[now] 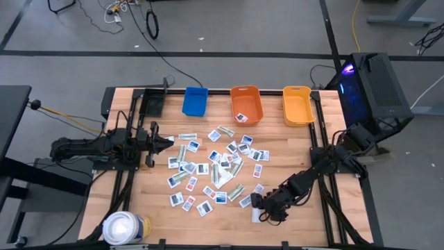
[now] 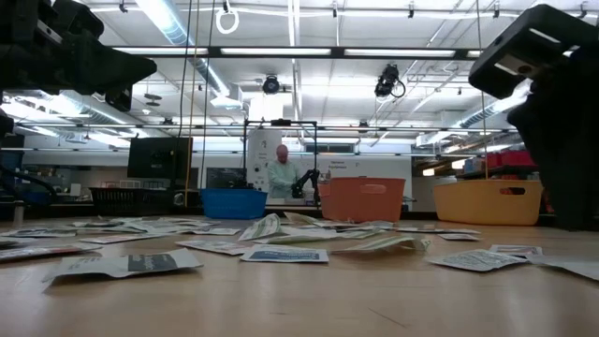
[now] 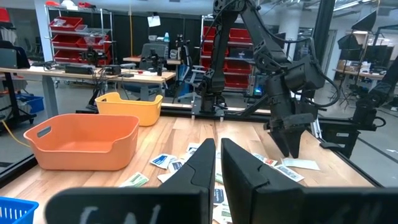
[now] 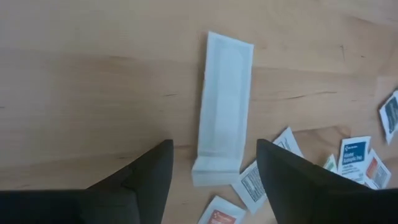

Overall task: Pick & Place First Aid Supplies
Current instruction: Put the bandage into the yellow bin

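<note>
Many small first aid packets [image 1: 211, 167] lie flat and scattered over the middle of the wooden table [image 1: 291, 149]. A long white strip packet [image 4: 224, 112] lies flat near the table's near right part. My right gripper [image 4: 214, 180] hangs open just above the strip's far end, slanting down, with one finger on either side and touching nothing. It shows in the high view as my right gripper [image 1: 262, 208] and in the left wrist view as a right gripper [image 3: 291, 146] just above the white strip [image 3: 300, 164]. My left gripper [image 3: 217, 168] waits shut at the table's left side, level and above the table.
A blue bin [image 1: 195, 101], an orange bin [image 1: 247, 104] with a packet inside and a yellow bin [image 1: 298, 105] stand along the far edge. A large white-lidded tub [image 1: 125, 228] stands at the near left corner. A person [image 2: 281, 170] stands in the room beyond.
</note>
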